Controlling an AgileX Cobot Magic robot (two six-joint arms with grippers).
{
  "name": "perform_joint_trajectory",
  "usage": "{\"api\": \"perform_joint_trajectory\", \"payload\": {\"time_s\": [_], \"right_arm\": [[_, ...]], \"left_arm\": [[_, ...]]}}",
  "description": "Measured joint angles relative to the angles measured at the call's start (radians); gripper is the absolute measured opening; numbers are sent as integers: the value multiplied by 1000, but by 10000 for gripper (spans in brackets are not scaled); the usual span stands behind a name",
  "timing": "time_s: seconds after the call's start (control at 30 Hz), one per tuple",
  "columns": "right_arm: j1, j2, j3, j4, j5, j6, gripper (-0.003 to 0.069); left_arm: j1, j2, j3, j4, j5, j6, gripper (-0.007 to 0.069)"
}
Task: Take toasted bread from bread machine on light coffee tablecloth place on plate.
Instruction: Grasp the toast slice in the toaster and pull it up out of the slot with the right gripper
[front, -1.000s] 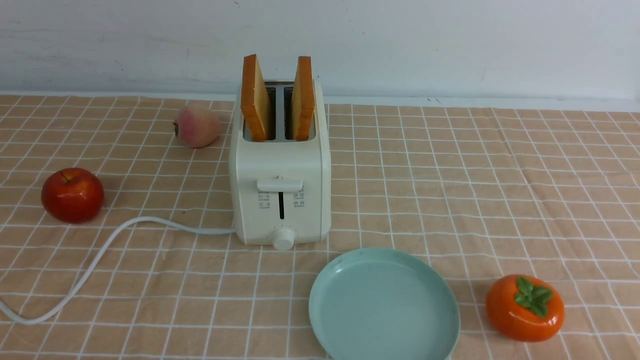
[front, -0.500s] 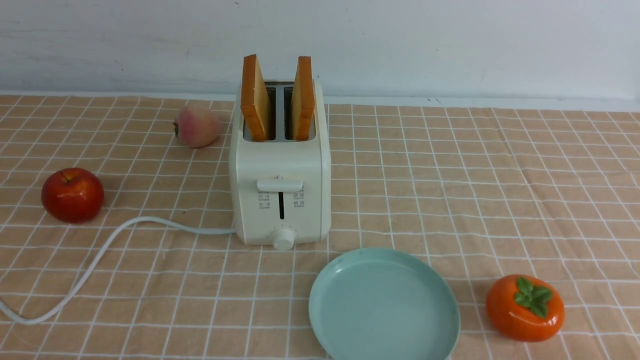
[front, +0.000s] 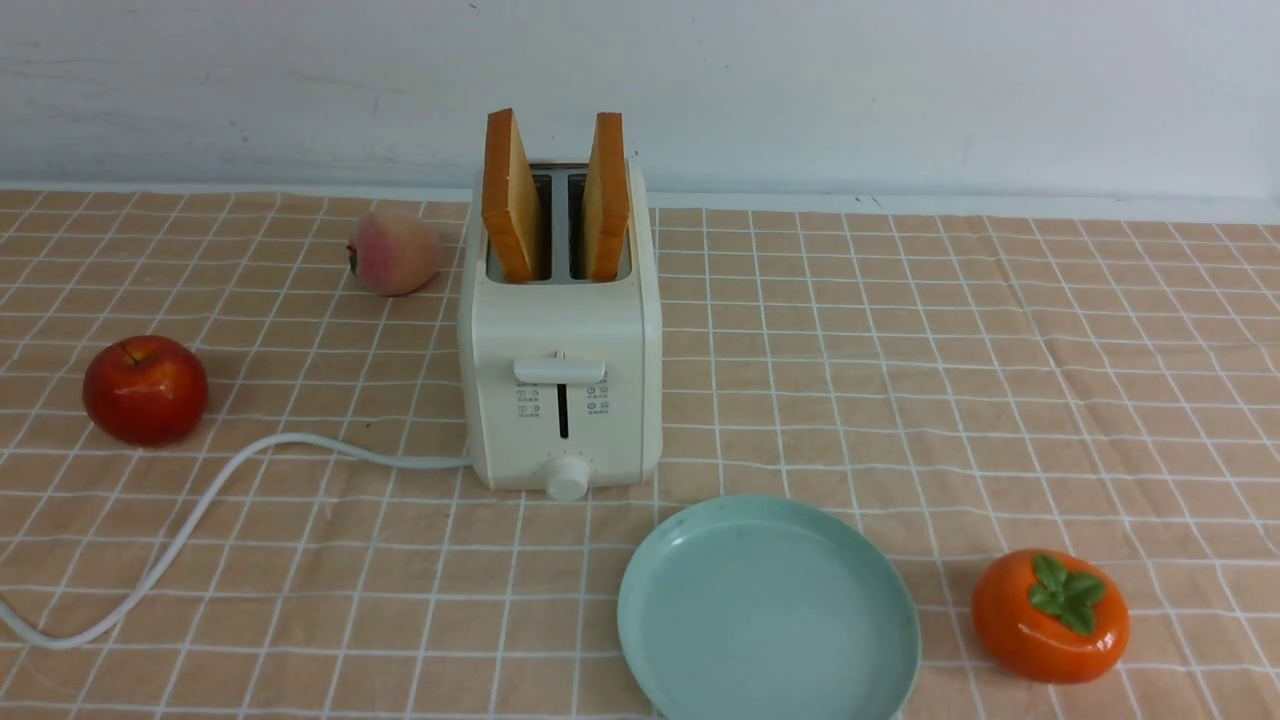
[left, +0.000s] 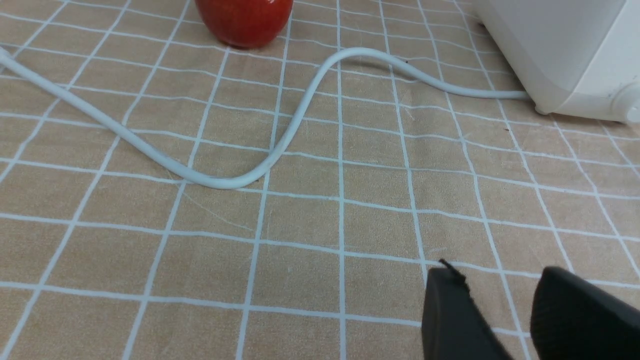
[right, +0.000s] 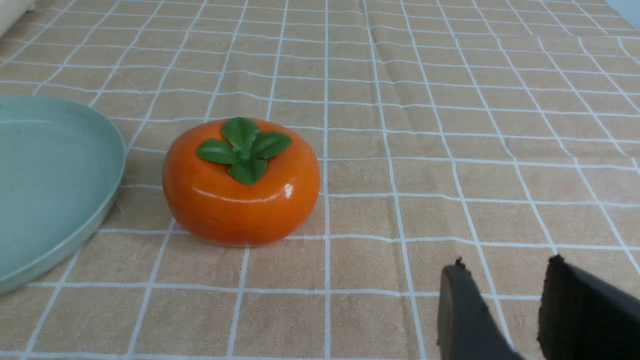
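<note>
Two slices of toasted bread, the left slice (front: 510, 195) and the right slice (front: 607, 195), stand upright in the slots of the cream-white bread machine (front: 560, 400) on the light coffee tablecloth (front: 950, 380). The mint-green plate (front: 770, 620) lies bare in front of it, to the right. Neither arm shows in the front view. In the left wrist view my left gripper (left: 500, 272) hangs open over bare cloth, with the bread machine's corner (left: 560, 45) beyond it. My right gripper (right: 506, 264) is open over cloth too, with the plate's rim (right: 45, 185) off to one side.
A white cord (front: 200, 510) snakes left from the bread machine and crosses the left wrist view as the same cord (left: 280, 145). A red apple (front: 145, 390) and a peach (front: 395, 253) sit left. An orange persimmon (front: 1050, 618) sits right of the plate, between it and my right gripper.
</note>
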Motion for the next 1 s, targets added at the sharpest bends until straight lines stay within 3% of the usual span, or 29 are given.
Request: {"api": "perform_joint_trajectory", "payload": {"time_s": [0.33, 0.63, 1.0], "right_arm": [[0, 0, 0, -1, -6, 0, 239], [0, -1, 8, -4, -175, 0, 239], [0, -1, 8, -4, -213, 0, 239]], "left_arm": [[0, 0, 0, 1, -6, 0, 237], [0, 0, 0, 3, -248, 0, 237], [0, 0, 1, 5, -343, 0, 238]]}}
